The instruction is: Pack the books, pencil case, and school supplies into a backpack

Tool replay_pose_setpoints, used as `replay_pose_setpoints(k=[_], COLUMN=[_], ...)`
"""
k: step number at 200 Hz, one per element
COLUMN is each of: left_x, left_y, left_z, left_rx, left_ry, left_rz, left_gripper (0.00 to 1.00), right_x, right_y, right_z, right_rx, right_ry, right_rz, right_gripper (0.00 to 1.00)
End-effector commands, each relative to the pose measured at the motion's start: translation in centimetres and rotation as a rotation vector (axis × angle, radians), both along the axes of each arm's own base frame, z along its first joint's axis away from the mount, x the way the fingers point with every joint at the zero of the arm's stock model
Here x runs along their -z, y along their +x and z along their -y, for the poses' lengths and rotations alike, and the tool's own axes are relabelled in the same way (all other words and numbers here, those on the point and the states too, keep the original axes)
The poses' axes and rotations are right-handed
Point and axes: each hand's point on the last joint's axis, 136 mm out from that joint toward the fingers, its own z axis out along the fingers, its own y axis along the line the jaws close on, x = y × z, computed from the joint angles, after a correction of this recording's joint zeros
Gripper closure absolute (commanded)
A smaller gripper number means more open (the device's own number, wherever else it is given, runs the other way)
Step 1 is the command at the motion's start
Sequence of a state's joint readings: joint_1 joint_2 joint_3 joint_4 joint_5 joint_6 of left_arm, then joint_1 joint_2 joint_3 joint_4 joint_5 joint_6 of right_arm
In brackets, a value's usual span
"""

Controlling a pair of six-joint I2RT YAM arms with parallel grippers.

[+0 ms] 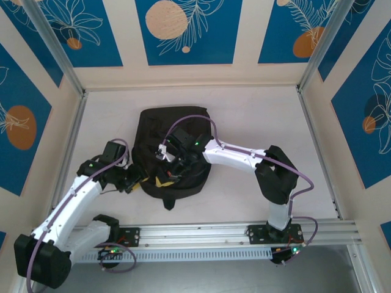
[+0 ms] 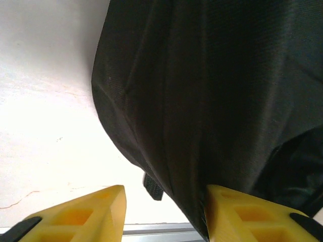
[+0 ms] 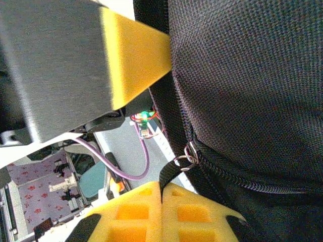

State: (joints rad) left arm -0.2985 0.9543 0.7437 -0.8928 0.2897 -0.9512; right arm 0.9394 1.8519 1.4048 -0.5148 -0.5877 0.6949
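Seeing my left pincer (image 2: 164,195) wide astride the edge of the large soft black fabric backpack (image 1: 174,152), right pincer (image 3: 161,190) pinching its zip pull (image 3: 170,173); open tabletop (image 1: 263,122) rightward.

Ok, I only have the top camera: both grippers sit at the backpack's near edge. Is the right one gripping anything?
Observer: Yes, the right gripper is shut on the black zip pull hanging from a metal ring.
Reviewer: And the left?
Observer: The left gripper is open, with the backpack lying against one finger.
Reviewer: Is the zip undone there?
Observer: The zip beside the ring looks closed.
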Motion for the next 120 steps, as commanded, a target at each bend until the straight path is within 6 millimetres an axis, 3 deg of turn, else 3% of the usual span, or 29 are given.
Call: replay_pose_setpoints(k=[1,22,42,87,120], left_x=[0.2,0.4,0.4,-0.4,-0.8], left_y=[0.6,0.7,0.6,0.6,0.8], left_z=[0.5,0.6,-0.2,-1.7,-2.2], left_rx=[-0.011,-0.005,-0.005,-0.015,-0.006], left_ry=[-0.034,-0.034,0.017,0.091,0.117], left_rz=[0.001,-0.006,-0.009,0.009,0.022], left_gripper=[0.60,0.75,1.00,1.00,1.00], right_x=[0.1,0.3,0.5,2.9,4.4], right_y=[-0.6,-0.9,-1.7,-3.9,-3.8], right_z=[-0.1,0.1,0.7,3.7,6.5], right_rx=[-0.038,-0.050,-0.067,-0.103,-0.093], right_ry=[0.019,0.001,-0.024,-0.133,-0.217], right_rz=[-0.022,-0.014,-0.019,-0.067,-0.068], right_gripper=[1.00,1.00,1.00,1.00,1.00])
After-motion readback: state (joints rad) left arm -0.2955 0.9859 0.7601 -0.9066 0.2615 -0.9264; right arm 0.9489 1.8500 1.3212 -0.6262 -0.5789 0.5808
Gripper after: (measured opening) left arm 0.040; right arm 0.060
